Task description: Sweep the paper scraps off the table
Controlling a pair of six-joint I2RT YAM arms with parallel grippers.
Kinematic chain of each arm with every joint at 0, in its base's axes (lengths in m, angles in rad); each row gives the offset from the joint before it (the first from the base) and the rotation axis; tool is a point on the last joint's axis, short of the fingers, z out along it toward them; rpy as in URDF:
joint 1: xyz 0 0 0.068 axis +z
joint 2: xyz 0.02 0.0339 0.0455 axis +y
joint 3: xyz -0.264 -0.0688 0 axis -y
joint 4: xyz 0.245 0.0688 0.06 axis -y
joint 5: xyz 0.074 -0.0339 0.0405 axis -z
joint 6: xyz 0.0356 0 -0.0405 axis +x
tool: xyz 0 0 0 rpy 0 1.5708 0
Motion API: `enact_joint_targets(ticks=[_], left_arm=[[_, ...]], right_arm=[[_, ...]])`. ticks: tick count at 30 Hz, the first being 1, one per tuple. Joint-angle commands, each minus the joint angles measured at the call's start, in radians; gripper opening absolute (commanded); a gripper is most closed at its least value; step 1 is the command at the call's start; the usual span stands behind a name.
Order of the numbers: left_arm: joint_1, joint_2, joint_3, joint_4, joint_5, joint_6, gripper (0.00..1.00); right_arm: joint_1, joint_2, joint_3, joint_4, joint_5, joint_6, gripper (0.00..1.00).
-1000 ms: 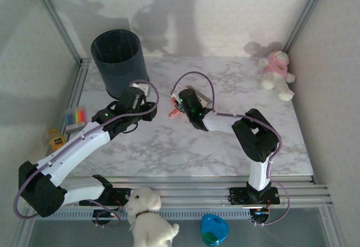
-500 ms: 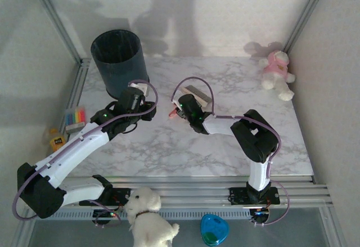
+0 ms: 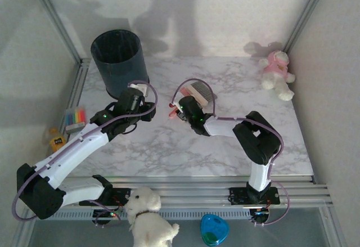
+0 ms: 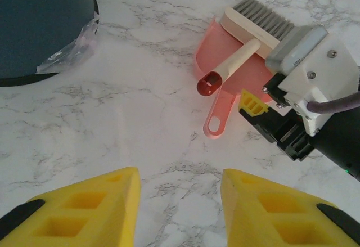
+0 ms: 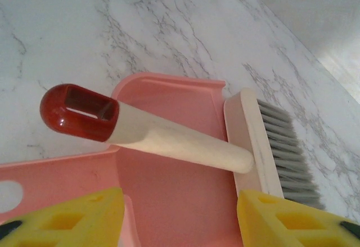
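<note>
No paper scraps are in view on the white marble table (image 3: 169,146). A pink dustpan (image 4: 222,61) lies mid-table with a cream brush (image 4: 236,61) resting in it, grey bristles (image 4: 264,16) pointing to the far right. The red-tipped brush handle (image 5: 163,134) crosses the pan (image 5: 169,185). My right gripper (image 5: 179,199) (image 3: 179,109) is open just over the pan's near edge, holding nothing. My left gripper (image 4: 179,176) (image 3: 140,95) is open over bare table, left of the pan.
A dark round bin (image 3: 118,58) (image 4: 39,22) stands at the back left, a scrap of clear bag (image 4: 76,47) at its foot. A pink plush toy (image 3: 277,73) sits at the back right corner. Coloured strips (image 3: 75,116) lie off the left rail.
The right gripper's jaws have spread and let go of the brush, which now lies flatter in the dustpan, head toward the far right. The left arm has not moved.
</note>
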Motion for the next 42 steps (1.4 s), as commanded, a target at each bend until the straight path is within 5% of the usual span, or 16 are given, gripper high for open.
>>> enact_joint_targets(ticks=[1, 16, 23, 29, 31, 42], left_arm=[[0.005, -0.019, -0.019, 0.017, -0.04, -0.008, 0.42], [0.005, 0.069, -0.076, 0.149, -0.411, -0.014, 0.47], [0.005, 0.085, -0.124, 0.237, -0.52, 0.001, 0.51], [0.011, 0.1, -0.171, 0.312, -0.597, 0.022, 0.68], [0.013, 0.109, -0.178, 0.329, -0.613, 0.025, 0.99], [0.089, 0.096, -0.273, 0.485, -0.67, 0.059, 1.0]], right_arm=[[0.012, -0.053, -0.03, 0.002, 0.022, 0.033, 0.56], [0.011, -0.152, -0.094, -0.034, 0.265, 0.127, 0.57], [-0.004, -0.192, -0.118, -0.093, 0.376, 0.194, 0.67], [-0.035, -0.254, -0.157, -0.126, 0.427, 0.24, 0.84], [-0.05, -0.283, -0.172, -0.14, 0.431, 0.255, 0.97], [-0.202, -0.467, -0.288, -0.203, 0.417, 0.335, 0.99]])
